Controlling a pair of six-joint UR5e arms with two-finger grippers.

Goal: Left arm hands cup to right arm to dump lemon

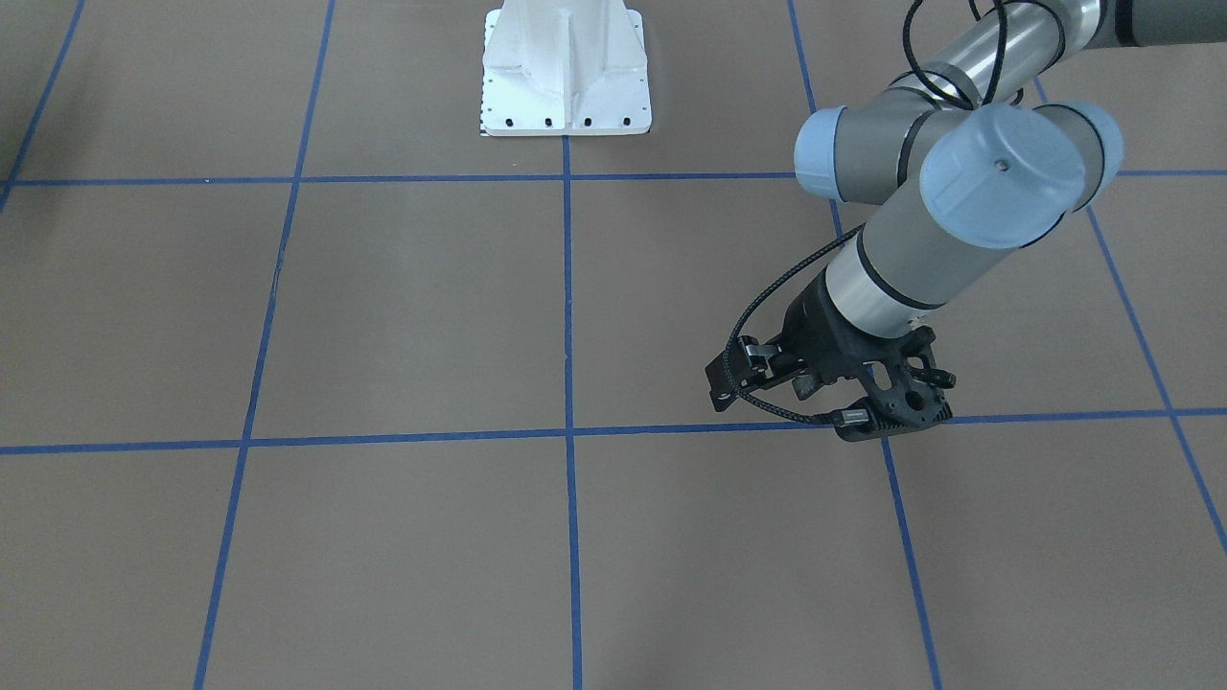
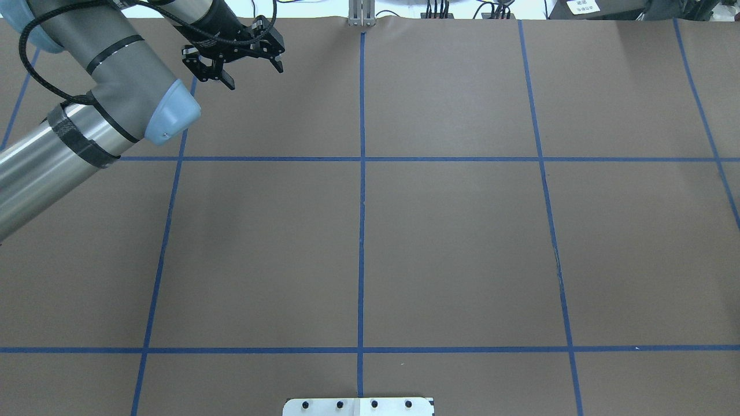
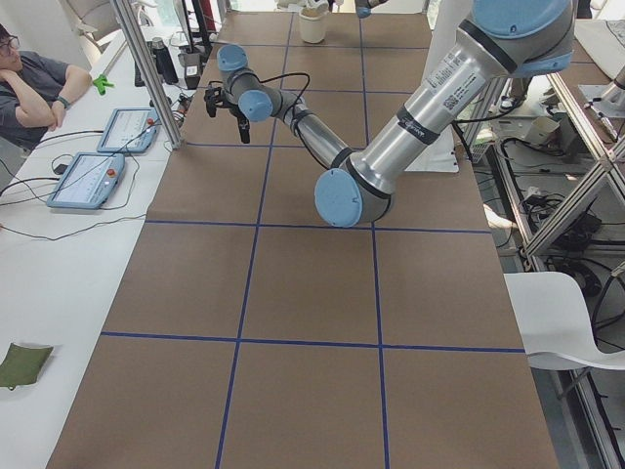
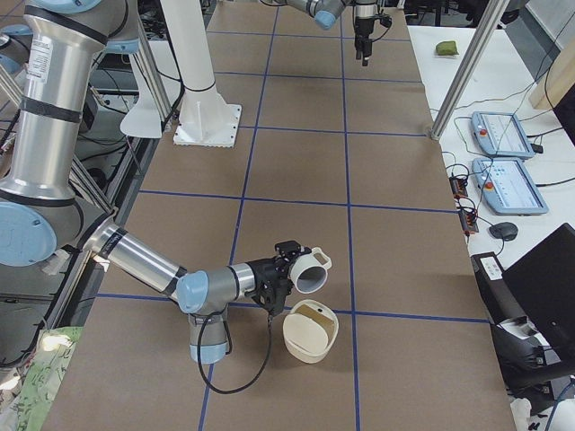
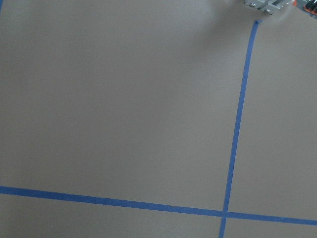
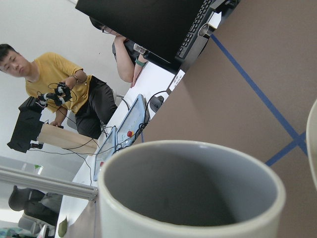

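While the overhead and front-facing views show only my left gripper (image 2: 250, 68), spread wide and holding nothing above the brown table (image 2: 451, 248), the right-side view alone catches my right gripper (image 4: 286, 269) at the cup (image 4: 310, 269). From that angle I cannot tell how its fingers stand. The cup is off the table, tipped on its side with the handle uppermost, just above a cream bowl (image 4: 310, 337) that stands on the table. My right wrist camera fills with the cup's grey inside and pale rim, which hide part of the table. Past the rim I see a seated person in a yellow shirt (image 6: 54, 82), a dark monitor (image 6: 143, 20) and a tablet (image 6: 126, 130).
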